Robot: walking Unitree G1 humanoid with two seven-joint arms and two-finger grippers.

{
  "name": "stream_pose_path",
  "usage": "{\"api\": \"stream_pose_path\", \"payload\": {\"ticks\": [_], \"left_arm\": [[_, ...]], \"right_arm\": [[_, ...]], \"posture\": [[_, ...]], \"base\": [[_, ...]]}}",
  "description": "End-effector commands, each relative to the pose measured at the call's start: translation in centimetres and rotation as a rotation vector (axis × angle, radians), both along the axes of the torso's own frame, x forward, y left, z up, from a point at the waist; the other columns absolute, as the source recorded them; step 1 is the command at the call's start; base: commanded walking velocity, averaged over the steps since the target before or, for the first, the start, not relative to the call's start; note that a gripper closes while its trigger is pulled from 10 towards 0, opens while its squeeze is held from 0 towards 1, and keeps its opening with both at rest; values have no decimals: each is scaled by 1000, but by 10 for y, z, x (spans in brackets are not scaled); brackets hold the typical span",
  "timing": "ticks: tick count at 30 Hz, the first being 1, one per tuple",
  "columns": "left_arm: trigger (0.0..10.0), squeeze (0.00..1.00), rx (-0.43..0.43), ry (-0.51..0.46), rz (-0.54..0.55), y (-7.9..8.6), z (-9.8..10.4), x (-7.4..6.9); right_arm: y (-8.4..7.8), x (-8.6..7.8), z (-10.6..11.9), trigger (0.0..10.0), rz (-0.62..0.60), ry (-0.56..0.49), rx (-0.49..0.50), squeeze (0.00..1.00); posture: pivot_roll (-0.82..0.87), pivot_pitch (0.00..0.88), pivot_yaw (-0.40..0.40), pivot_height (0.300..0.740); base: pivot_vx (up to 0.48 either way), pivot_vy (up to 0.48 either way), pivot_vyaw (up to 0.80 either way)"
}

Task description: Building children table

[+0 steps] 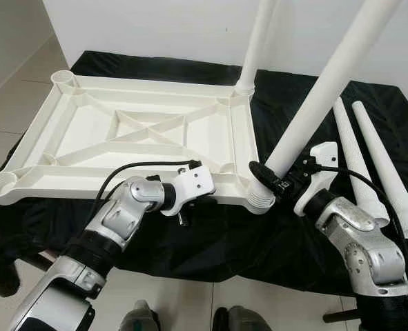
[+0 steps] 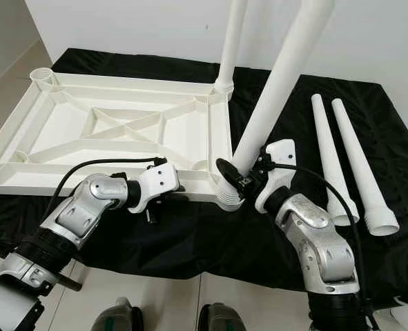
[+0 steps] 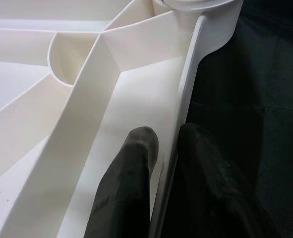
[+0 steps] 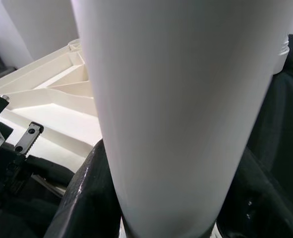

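Head stereo pair looks down, sharing tabletop (image 1: 141, 131); wrist cameras close along tool fingers (image 3: 131, 183).

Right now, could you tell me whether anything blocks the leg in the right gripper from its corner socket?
Nothing visible does: the right gripper holds the leg, whose base already sits at the near-right socket of the tabletop.

Tops of both standing legs (image 1: 335, 83) cut off, robot's feet (image 2: 217, 318) cropped at edge
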State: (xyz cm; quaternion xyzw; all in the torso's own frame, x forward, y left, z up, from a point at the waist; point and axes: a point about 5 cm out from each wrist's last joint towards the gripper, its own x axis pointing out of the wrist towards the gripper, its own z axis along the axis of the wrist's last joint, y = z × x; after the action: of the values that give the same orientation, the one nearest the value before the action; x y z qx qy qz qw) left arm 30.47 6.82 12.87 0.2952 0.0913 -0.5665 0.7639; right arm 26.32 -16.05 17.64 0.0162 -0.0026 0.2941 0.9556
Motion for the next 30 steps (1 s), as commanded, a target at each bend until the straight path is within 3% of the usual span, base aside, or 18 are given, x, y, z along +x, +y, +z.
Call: {"api": "stream_pose_path", "payload": {"ticks": [1,18,30], "left_arm": [[10000,0,-14,-95,86,5,10,9],[10000,0,-18,-92,79,4,11,7],[10000,0,-20,-90,79,3,10,6]], "right_arm": [[0,-1,-19,10000,-15,80,-13,0],[-26,0,-18,10000,-59,94,-91,0],[-13,-7,-30,10000,-24,47,-92,0]], "posture": [[-36,58,-30,740],[-43,69,-27,740],[-40,71,-30,740]], "base": [[0,0,0],[0,0,0],[0,0,0]]}}
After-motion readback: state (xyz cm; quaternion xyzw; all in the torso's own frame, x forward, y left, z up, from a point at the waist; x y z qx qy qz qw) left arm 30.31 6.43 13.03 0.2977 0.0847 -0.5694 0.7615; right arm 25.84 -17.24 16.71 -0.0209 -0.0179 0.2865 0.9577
